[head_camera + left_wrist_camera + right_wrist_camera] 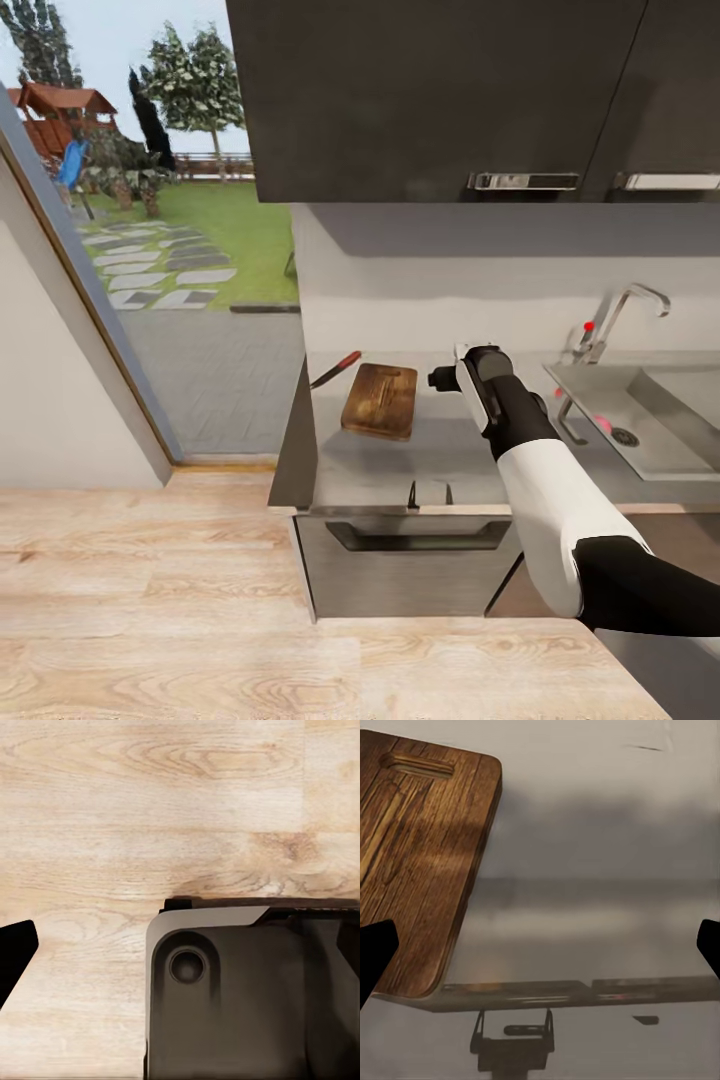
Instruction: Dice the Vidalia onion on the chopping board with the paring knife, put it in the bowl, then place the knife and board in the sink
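Wooden board (424,862) bare beside right fingers (375,952), spread wide, empty; knife (335,369) beyond; onion uncut, nothing done. Left fingers: cannot tell.

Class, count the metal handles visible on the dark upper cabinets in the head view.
2: one handle above the counter's middle, and a second handle at the right edge, cut off by the frame. More may lie beyond.

Head camera overlooks countertop (440,450), right wrist close above chopping board (420,855)
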Motion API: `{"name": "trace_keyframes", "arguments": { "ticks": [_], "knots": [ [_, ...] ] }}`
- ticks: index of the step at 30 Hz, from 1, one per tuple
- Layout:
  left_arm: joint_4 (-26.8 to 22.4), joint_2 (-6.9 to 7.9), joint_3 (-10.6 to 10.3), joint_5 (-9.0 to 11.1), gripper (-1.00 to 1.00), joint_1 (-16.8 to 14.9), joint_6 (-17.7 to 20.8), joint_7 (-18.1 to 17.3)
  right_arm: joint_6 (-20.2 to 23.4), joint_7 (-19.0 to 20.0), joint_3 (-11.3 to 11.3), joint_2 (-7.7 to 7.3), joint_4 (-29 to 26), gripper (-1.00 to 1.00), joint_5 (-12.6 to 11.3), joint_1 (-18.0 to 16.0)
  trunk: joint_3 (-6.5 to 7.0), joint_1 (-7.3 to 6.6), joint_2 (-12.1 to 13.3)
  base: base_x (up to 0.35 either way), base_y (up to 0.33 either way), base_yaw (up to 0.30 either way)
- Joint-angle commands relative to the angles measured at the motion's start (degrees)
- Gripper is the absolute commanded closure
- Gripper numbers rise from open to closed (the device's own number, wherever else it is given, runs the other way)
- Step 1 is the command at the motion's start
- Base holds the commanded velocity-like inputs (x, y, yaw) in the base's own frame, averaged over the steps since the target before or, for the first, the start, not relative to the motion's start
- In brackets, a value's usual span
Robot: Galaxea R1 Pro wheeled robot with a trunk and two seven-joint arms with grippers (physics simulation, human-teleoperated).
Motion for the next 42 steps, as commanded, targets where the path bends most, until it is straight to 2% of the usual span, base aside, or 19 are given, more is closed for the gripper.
{"name": "trace_keyframes", "arguments": {
  "ticks": [1,26,33,39,42],
  "knots": [
    [-0.04,0.0,0.04,0.04,-1.0,-0.01,-0.13,0.02,0.31,-0.07,0.09,0.01,-0.05,-1.0,0.2,-0.03,0.01,-0.21,0.34,0.0,0.0,0.0],
    [-0.01,0.0,0.04,0.06,-1.0,0.0,-0.14,0.02,0.32,-0.18,0.09,0.81,-0.56,-1.0,0.28,-0.03,2.2,-5.7,10.37,0.0,0.0,0.0],
    [0.0,0.0,0.04,0.06,-1.0,-0.02,-0.15,0.02,0.07,-0.03,0.25,0.83,-0.91,-1.0,0.28,-0.04,1.56,-5.7,10.37,0.0,0.0,0.0],
    [-0.11,0.0,0.04,0.02,-1.0,-0.01,-0.21,0.02,-4.04,-0.01,0.19,0.96,-1.03,-1.0,0.28,-0.06,1.39,-5.7,10.37,0.0,0.0,0.0],
    [-0.1,0.0,0.04,0.02,-1.0,-0.01,-0.21,0.02,-5.15,-0.01,0.18,1.58,-1.01,-1.0,0.28,-0.06,1.38,-5.7,10.37,0.0,0.0,0.0]
  ]
}}
